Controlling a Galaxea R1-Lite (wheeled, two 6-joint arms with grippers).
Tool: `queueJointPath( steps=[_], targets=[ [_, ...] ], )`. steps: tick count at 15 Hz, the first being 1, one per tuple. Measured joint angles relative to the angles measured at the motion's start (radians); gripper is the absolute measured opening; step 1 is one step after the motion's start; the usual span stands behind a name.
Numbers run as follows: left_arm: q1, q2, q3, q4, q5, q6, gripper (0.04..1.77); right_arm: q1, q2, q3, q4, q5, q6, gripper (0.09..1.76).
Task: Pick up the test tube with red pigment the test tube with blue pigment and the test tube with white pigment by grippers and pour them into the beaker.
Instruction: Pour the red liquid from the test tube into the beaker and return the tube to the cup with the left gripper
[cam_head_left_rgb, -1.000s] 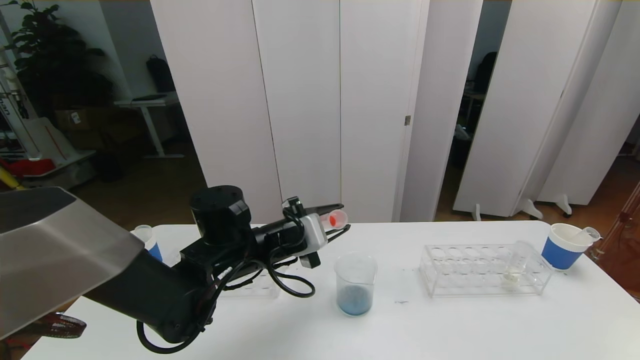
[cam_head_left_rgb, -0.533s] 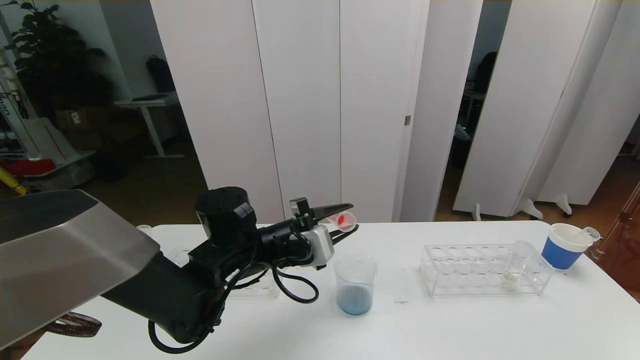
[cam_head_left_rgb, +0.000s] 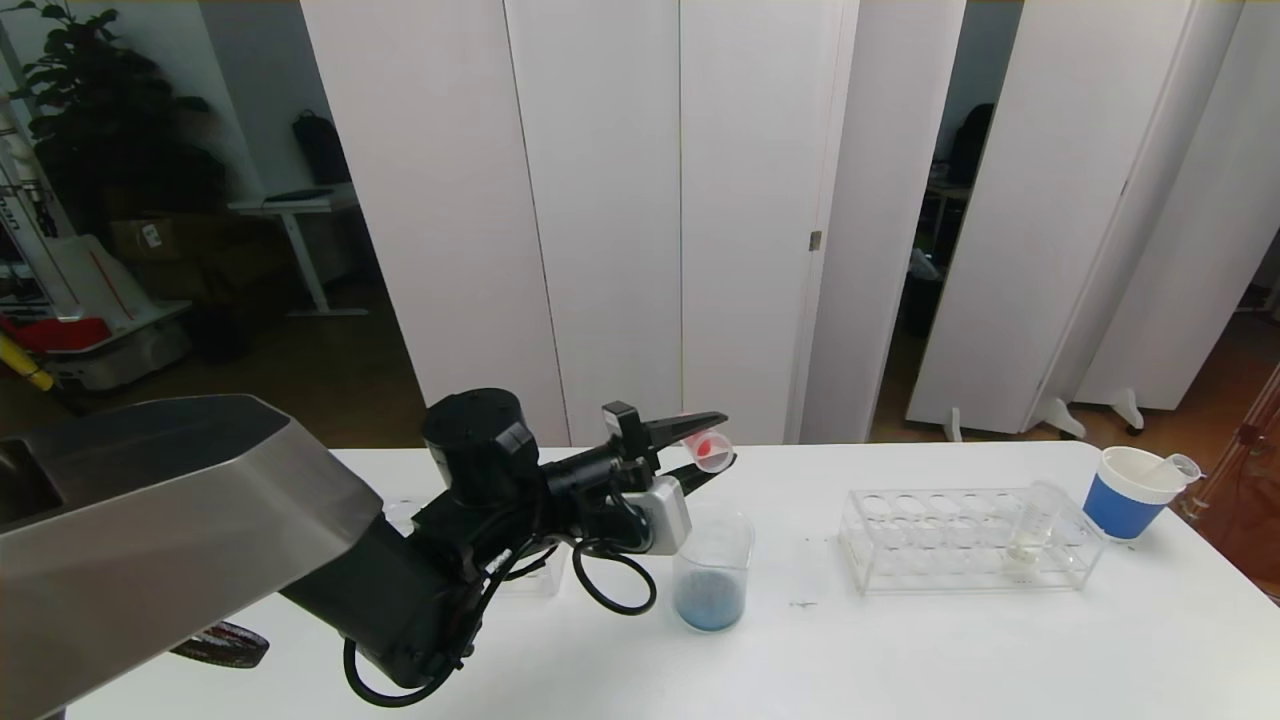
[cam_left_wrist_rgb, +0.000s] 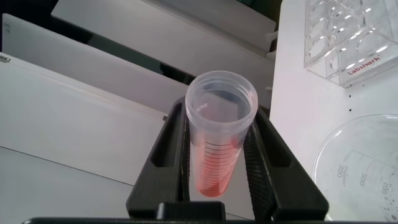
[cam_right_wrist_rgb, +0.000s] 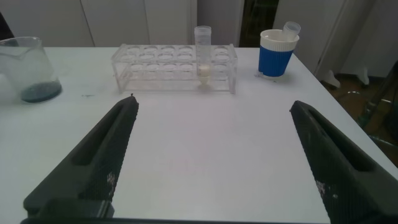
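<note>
Left pincer (cam_head_left_rgb: 712, 455) clamped on the test tube with red pigment (cam_head_left_rgb: 706, 447), held tilted between the fingers, mouth outward, up above and just behind the rim of the beaker (cam_head_left_rgb: 711, 570). Beaker stood on the white surface (cam_head_left_rgb: 900, 650), blue liquid at its bottom. Farther right, test tube with white pigment (cam_head_left_rgb: 1035, 520) upright in the clear rack (cam_head_left_rgb: 965, 540). Right pincer (cam_right_wrist_rgb: 217, 155) spread wide, low over the surface, nothing between its fingers.

Clear glossy beaker (cam_head_left_rgb: 712, 570) and clear plastic rack (cam_head_left_rgb: 968, 541) stand on a smooth matt white table (cam_head_left_rgb: 900, 650).
</note>
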Motion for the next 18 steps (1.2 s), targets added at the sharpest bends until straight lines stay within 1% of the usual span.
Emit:
queueJointPath(
  steps=[6, 10, 14, 18],
  targets=[
    [-0.001, 0.034, 0.006, -0.060, 0.008, 0.051, 0.59, 0.000, 0.000, 0.000, 0.000, 0.000, 0.000, 1.75],
    [0.002, 0.050, 0.002, -0.077, 0.003, 0.068, 0.59, 0.000, 0.000, 0.000, 0.000, 0.000, 0.000, 1.75],
    [0.021, 0.076, -0.012, -0.101, -0.003, 0.096, 0.59, 0.000, 0.000, 0.000, 0.000, 0.000, 0.000, 1.75],
    [0.043, 0.103, -0.051, -0.113, -0.001, 0.133, 0.59, 0.000, 0.000, 0.000, 0.000, 0.000, 0.000, 1.75]
  ],
)
